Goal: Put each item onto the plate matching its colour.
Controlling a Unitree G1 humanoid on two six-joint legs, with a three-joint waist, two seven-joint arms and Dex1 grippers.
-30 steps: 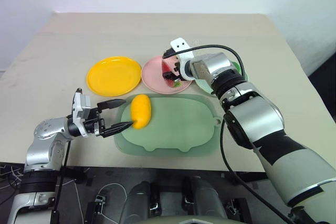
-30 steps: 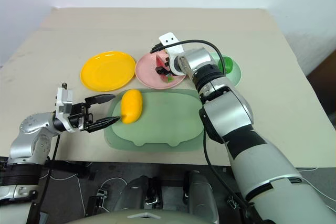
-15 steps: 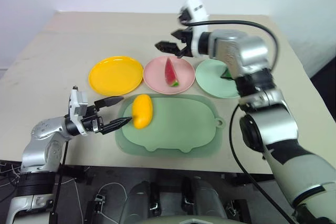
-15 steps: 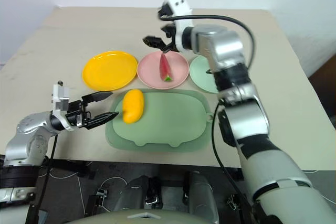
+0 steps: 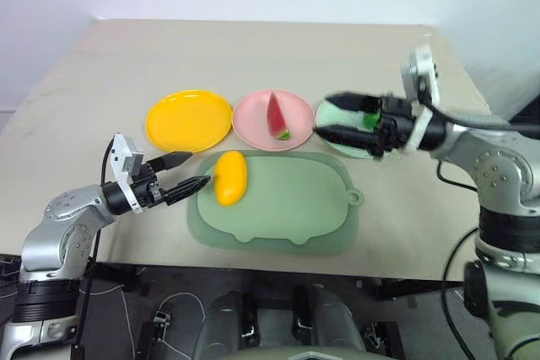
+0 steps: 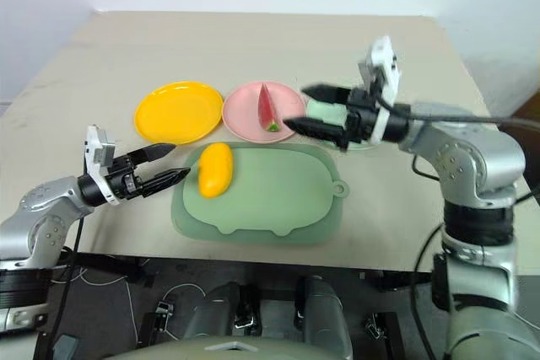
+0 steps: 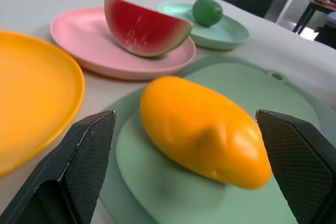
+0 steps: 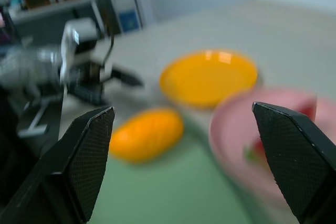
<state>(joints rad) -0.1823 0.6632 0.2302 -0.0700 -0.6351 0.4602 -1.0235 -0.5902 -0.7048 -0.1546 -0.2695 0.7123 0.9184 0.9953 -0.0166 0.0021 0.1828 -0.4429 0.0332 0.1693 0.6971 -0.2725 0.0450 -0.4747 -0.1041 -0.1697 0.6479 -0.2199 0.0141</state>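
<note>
The yellow mango point(image 5: 229, 178) lies on the left end of the pig-shaped mat point(image 5: 287, 208). My left gripper point(image 5: 199, 168) is open just left of it, level, both fingertips stopping short of the mango, not touching. The watermelon wedge point(image 5: 275, 115) stands on the pink plate point(image 5: 253, 120). The yellow plate point(image 5: 188, 120) holds nothing. The green lime point(image 7: 207, 12) sits on the mint plate point(image 5: 342, 117). My right gripper point(image 5: 322, 115) hangs open and empty above that plate, pointing left.
The three plates stand in a row behind the mat on a beige table point(image 5: 253, 56). The mat's right half is bare. The table's front edge runs just below the mat, and its right edge lies past my right arm.
My right gripper left the watermelon on the pink plate, rose, then drew back to the right over the mint plate. My left gripper stayed put and turned slightly.
</note>
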